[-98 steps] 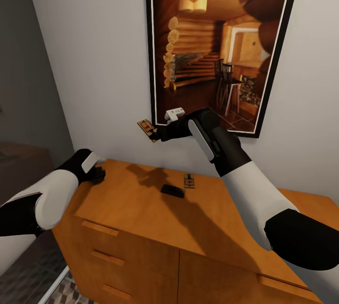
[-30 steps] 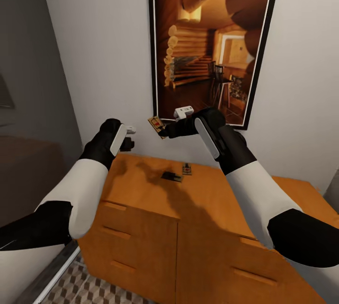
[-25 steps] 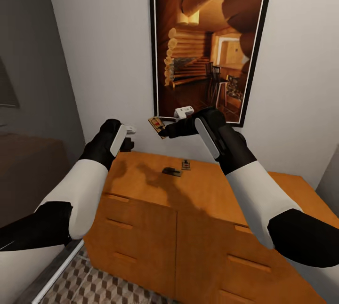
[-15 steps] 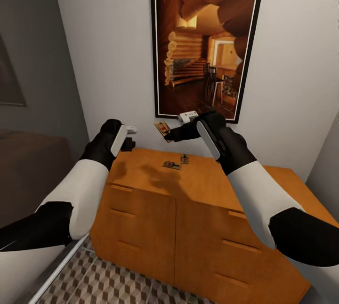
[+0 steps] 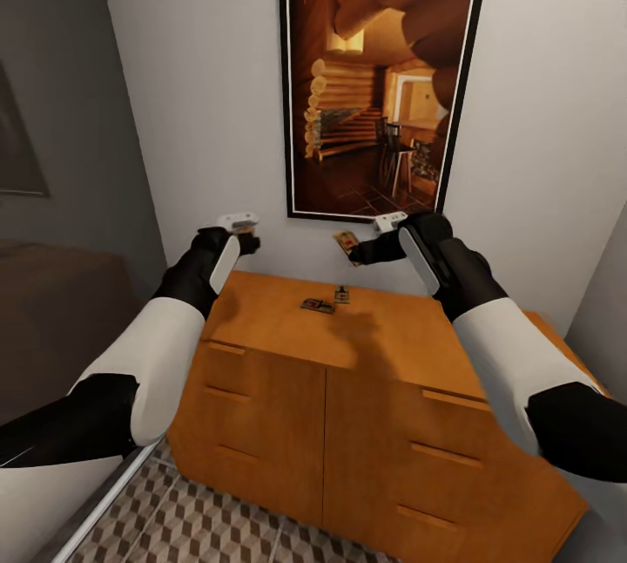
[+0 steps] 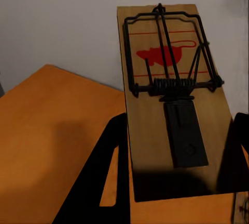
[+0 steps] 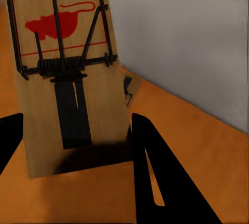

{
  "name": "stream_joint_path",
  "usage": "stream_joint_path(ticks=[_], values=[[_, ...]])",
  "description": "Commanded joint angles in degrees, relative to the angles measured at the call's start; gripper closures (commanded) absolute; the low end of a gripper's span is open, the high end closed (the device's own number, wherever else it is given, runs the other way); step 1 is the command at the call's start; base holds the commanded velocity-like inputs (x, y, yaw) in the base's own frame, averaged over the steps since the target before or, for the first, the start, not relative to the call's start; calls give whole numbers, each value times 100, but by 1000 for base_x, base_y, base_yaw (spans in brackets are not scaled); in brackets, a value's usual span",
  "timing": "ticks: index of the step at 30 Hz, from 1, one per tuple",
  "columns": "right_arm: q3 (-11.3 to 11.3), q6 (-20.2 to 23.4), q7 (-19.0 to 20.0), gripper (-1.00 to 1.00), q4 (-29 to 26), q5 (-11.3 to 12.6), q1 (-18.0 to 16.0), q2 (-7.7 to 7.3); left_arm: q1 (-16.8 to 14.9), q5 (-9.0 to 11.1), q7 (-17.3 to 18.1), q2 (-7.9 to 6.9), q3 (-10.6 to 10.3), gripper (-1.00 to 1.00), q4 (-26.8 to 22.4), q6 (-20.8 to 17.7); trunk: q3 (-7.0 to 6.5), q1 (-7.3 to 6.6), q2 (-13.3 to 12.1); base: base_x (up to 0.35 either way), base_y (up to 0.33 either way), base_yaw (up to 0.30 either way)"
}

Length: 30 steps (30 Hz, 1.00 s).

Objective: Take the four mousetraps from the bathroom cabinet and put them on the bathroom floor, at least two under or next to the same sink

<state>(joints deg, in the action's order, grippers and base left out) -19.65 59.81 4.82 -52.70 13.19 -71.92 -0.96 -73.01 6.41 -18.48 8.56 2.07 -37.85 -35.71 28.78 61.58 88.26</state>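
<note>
My left gripper (image 5: 246,243) hangs above the left end of the orange-brown cabinet (image 5: 366,389), shut on a tan mousetrap (image 6: 174,104) with dark wire and a red mark. My right gripper (image 5: 357,249) hovers over the cabinet's back edge near the wall, shut on a second mousetrap (image 5: 347,244), which shows large in the right wrist view (image 7: 62,78) between the dark fingers (image 7: 150,167). Two more mousetraps lie on the cabinet top, one (image 5: 317,306) nearer me and one (image 5: 341,293) just behind it.
A framed picture of a log cabin (image 5: 374,84) hangs on the white wall above the cabinet. Cube-patterned floor tiles (image 5: 192,519) show at the cabinet's foot. A dark grey wall (image 5: 61,153) stands at the left.
The view has pulled back from the cabinet. My left gripper rose off the cabinet top. In the last half second my right arm swung to the right with its mousetrap.
</note>
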Motion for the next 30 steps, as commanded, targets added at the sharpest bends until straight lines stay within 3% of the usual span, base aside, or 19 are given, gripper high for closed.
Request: stream_joint_path(ticks=[1, 9, 12, 24, 30], values=[[86, 19, 10, 100, 59, 13, -6, -42, -4, 38, 91, 5, 11, 100, -1, 34, 7, 0, 4, 0, 0, 0], [292, 19, -75, 100, 537, 11, -6, -204, -3, 35, 245, 4, -278, 100, 32, 316, 7, 0, 4, 0, 0, 0], [309, 19, -84, 100, 839, 16, -6, -353, -3, 19, 255, -18, -465, 100, 265, 598, 7, 0, 4, 0, 0, 0], [312, 19, -81, 100, 1072, 29, -6, -702, -3, -3, 254, -38, -514, 100, 1204, 1654, 7, 0, 4, 0, 0, 0], [313, 19, -61, 100, 1076, 41, -6, -737, -3, -6, 225, -44, -519, 100, 1355, 1722, 7, 0, 4, 0, 0, 0]])
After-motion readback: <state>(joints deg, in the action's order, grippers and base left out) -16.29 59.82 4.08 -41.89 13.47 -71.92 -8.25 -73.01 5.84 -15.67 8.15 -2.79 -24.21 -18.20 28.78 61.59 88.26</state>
